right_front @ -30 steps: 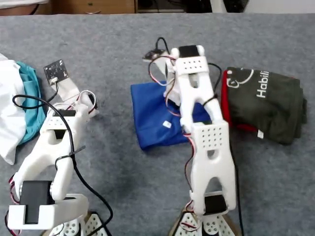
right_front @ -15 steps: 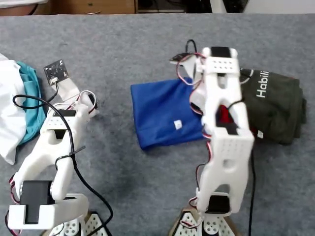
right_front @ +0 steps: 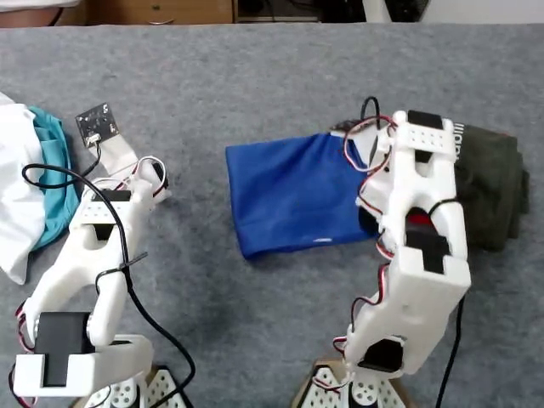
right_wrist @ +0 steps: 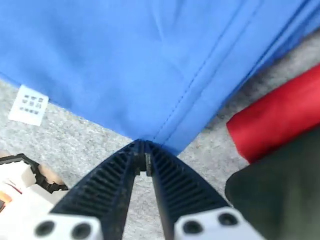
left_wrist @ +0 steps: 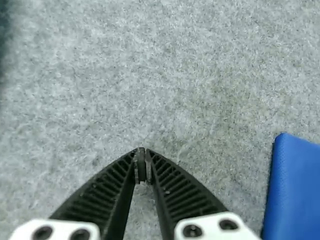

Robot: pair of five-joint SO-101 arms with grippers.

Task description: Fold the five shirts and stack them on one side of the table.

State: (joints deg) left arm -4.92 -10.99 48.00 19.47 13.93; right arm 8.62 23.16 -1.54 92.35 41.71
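Overhead, grey felt-like table [right_front: 212, 76] all across, with wooden furniture [right_front: 161, 10] beyond its far edge. At the left edge, white shirt [right_front: 15, 187] piled loose over teal shirt [right_front: 53, 170]; near them the left arm's small camera board [right_front: 95, 123] on its white mount. In the middle, blue shirt [right_front: 285, 200] lying flat, one side drawn toward the green shirt [right_front: 493, 187] folded at the right. Right arm [right_front: 421, 221] standing over the place where these two come near and hiding it; left arm [right_front: 93, 246] well apart from the blue shirt.

From the right wrist, more to tell: right gripper [right_wrist: 142, 155] pressed together at the blue shirt's hemmed edge, seemingly pinching it, though hard to see cloth between the tips. Near that edge, red shirt [right_wrist: 280, 107] partly under the green one, a strip of bare table between red and blue. Also a white tag [right_wrist: 29, 105] at another blue edge.

From the left wrist: left gripper [left_wrist: 141, 165] closed on nothing, tips touching, above bare table, a blue corner at the side.
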